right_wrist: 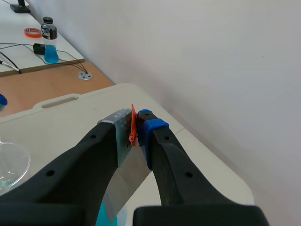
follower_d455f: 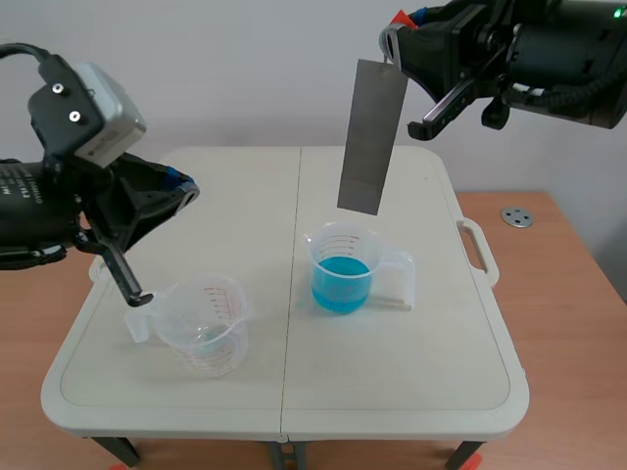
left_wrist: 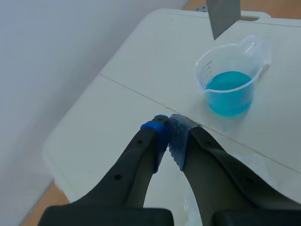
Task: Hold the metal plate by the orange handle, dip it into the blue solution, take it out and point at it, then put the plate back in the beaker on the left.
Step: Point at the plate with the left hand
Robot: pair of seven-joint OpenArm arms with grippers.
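Observation:
A grey metal plate (follower_d455f: 372, 137) hangs upright in the air above the beaker of blue solution (follower_d455f: 342, 270), its lower edge clear of the rim. My right gripper (follower_d455f: 395, 44) is raised at the back right and is shut on the plate's orange handle (right_wrist: 133, 127); the plate (right_wrist: 123, 181) drops away below the fingers. An empty clear beaker (follower_d455f: 202, 325) stands at the front left. Above and behind that beaker, my left gripper (left_wrist: 168, 126) hovers shut on nothing, with the blue solution beaker (left_wrist: 230, 87) and the plate's lower end (left_wrist: 223, 14) ahead of it.
The white folding table (follower_d455f: 411, 392) has a carry handle (follower_d455f: 476, 251) on its right edge. A metal disc (follower_d455f: 516, 217) lies on the wooden surface to the right. A bottle of blue liquid (right_wrist: 49, 40), a tape roll (right_wrist: 32, 32) and cables lie on a side desk.

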